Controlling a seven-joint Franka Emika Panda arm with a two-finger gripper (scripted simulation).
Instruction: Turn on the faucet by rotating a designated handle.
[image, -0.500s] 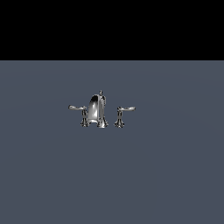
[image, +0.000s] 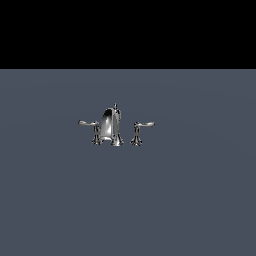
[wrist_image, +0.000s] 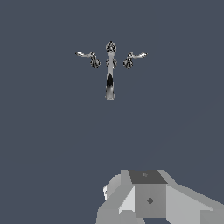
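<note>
The small chrome faucet (image: 111, 127) stands on the grey floor in the middle of the exterior view, with its arched spout topped by a knob. The handle (image: 89, 123) is the slim lever pointing to the exterior view's left on a flared post. A twin lever (image: 144, 124) points right. The wrist view shows the faucet (wrist_image: 110, 78) from above, far off, with a lever on each side (wrist_image: 85, 54). Only the grey body of my gripper (wrist_image: 148, 197) shows at the wrist view's edge, well apart from the faucet. Its fingers are hidden. The arm is out of the exterior view.
The flat dark grey floor (image: 190, 200) spreads around the faucet on all sides. A black background (image: 128, 30) fills the upper part of the exterior view. No other objects show.
</note>
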